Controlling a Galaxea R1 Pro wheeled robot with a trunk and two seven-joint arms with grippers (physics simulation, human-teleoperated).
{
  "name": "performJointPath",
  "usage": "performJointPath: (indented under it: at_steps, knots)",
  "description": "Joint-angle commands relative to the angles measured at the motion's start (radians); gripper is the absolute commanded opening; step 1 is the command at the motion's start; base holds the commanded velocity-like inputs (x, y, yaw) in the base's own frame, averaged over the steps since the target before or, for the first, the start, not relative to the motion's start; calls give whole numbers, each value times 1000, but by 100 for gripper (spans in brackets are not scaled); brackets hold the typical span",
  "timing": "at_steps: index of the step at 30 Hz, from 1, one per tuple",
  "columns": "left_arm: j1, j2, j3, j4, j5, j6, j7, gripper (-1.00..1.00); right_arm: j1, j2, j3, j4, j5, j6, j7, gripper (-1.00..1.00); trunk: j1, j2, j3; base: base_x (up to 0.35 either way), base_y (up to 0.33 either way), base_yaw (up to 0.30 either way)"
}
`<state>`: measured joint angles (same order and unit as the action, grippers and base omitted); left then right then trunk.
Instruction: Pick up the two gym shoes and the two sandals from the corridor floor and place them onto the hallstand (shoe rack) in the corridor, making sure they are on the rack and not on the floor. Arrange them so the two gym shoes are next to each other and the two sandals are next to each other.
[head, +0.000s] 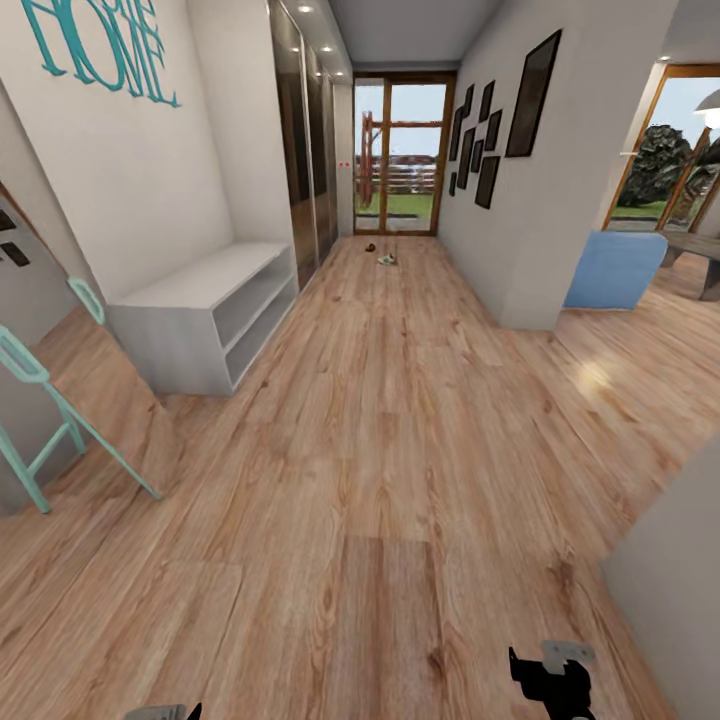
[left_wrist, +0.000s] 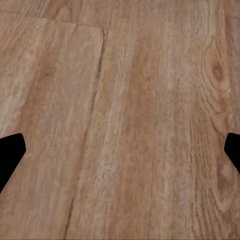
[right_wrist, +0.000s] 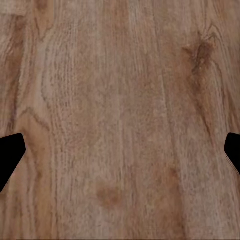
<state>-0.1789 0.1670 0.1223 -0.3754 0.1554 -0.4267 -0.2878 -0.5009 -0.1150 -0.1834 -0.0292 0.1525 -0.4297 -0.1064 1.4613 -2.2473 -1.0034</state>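
I'm parked well back in the corridor, and the shoes are far off: 1 pale gym shoe (head: 387, 260) and a dark speck that may be a sandal (head: 370, 247) lie on the corridor floor (head: 380, 480) near the glass door (head: 396, 155) at the far end. They are too small for me to count or sort; I can make out only 2 shapes of the 4 I need.

The left tool (left_wrist: 120, 150) is spread wide with nothing between its fingertips, just planks under it. The right tool (right_wrist: 120, 150) reads the same, spread and empty over bare wood.

My main worry is picking the wrong rack. The white bench unit (head: 205, 315) on my left sits under the teal lettering (head: 100, 50), so I judge it is not the hallstand I want, and dropping shoes there would fail the task. Driving forward, the base could clip the teal chair (head: 45, 420) at my left or the wall corner (head: 530, 290) on the right. Approaching the shoes too fast risks nudging them with the base before I can reach down.
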Motion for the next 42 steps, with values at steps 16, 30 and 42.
performJointPath:
  at_steps: [16, 30, 42]
  knots:
    - [-1, 0, 3, 1, 10, 0, -10, 100, -1, 0, -7, 1, 10, -4, -6, 100, 0, 0, -1, 338, 0, 1]
    - [-1, 0, 3, 1, 10, 0, -10, 100, -1, 0, -7, 3, 12, -4, -6, 100, 0, 0, 9, 338, 0, -103]
    - [-1, 0, 3, 1, 10, 0, -10, 100, -1, 0, -7, 3, 12, -4, -6, 100, 0, 0, 13, 338, 0, -25]
